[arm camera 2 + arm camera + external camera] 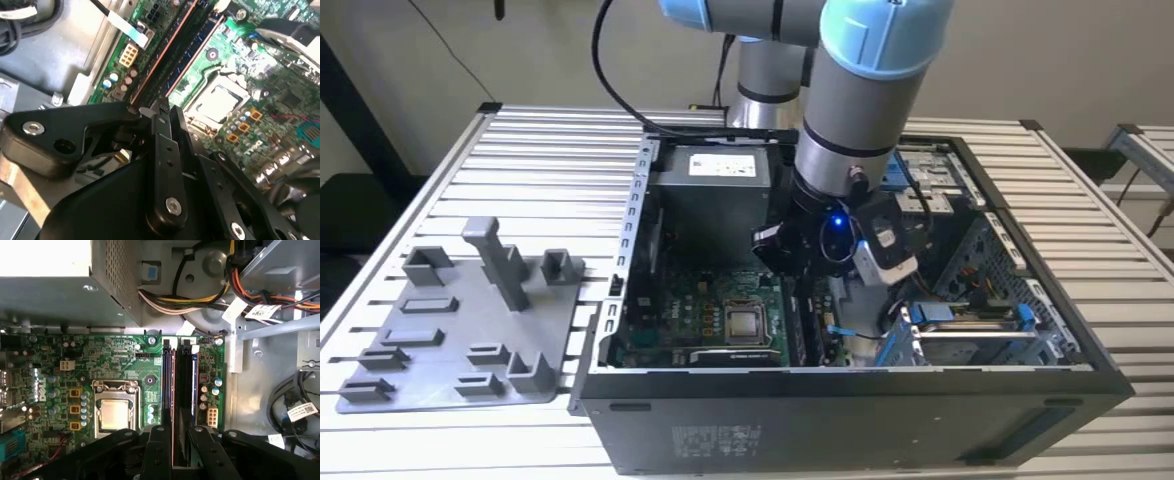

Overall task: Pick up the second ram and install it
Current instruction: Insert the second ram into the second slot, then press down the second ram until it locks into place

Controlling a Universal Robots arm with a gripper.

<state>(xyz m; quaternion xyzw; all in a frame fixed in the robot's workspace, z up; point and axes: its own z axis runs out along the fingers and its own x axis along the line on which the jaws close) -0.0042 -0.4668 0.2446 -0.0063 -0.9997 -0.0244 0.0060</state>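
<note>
A slatted metal table point(520, 150) holds an open computer case point(854, 420), with a grey fixture plate point(454, 340) lying beside it at the exterior view's left. My arm point(861, 110) comes straight down from above into the case, wrist vertical, my claw point(175, 437) low over the motherboard point(125, 365). My fingers point(159, 450) are slightly open around the second ram point(182, 405), which stands on edge between them, lined up along the memory slots point(167, 380) just beside the CPU socket point(114, 412). Whether it is seated I cannot tell. Beyond the slots sit the power supply point(55, 285) and a bundle of cables point(200, 295).
</note>
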